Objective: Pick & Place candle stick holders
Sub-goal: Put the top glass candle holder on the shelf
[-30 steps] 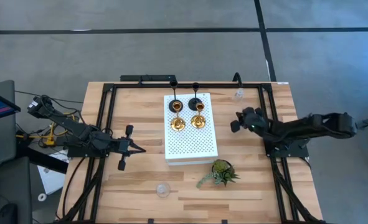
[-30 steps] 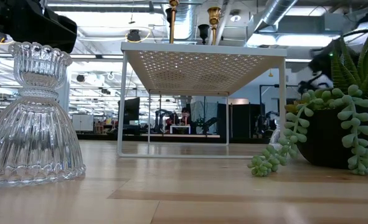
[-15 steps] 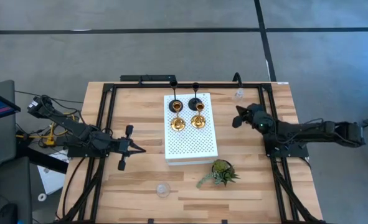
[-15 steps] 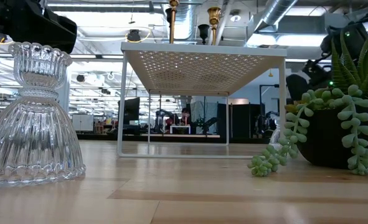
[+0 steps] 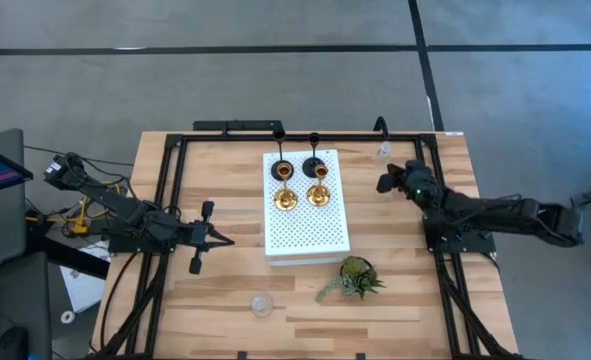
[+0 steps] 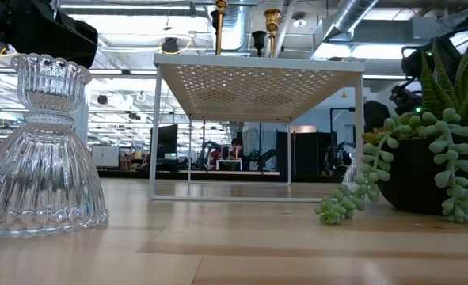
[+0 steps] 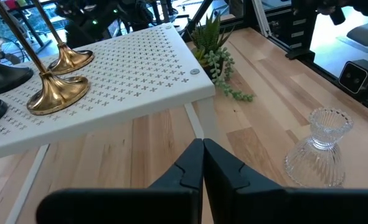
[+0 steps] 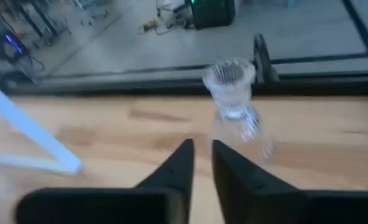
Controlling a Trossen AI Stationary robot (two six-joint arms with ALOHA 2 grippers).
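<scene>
Two black holders (image 5: 282, 167) (image 5: 317, 163) and two gold holders (image 5: 285, 199) (image 5: 318, 194) stand by their round bases on the white perforated board (image 5: 310, 235). One clear glass holder (image 5: 383, 151) stands on the table at the far right. It shows just ahead of my right gripper (image 8: 201, 149), whose fingers are a narrow gap apart and touch nothing. The other clear glass holder (image 5: 263, 305) (image 7: 317, 149) stands near the table's near edge. My left gripper (image 5: 227, 239) (image 7: 202, 146) is shut and empty, left of the board.
A small green plant in a dark pot (image 5: 355, 277) stands near the board's near right corner, its strands trailing onto the table. The board stands on thin white legs (image 6: 153, 134). A black frame rail (image 5: 275, 126) runs along the far edge.
My right gripper has gone toward the table's far edge, closer to the clear glass holder at the far right, and has risen. My left arm and all the holders have kept still.
</scene>
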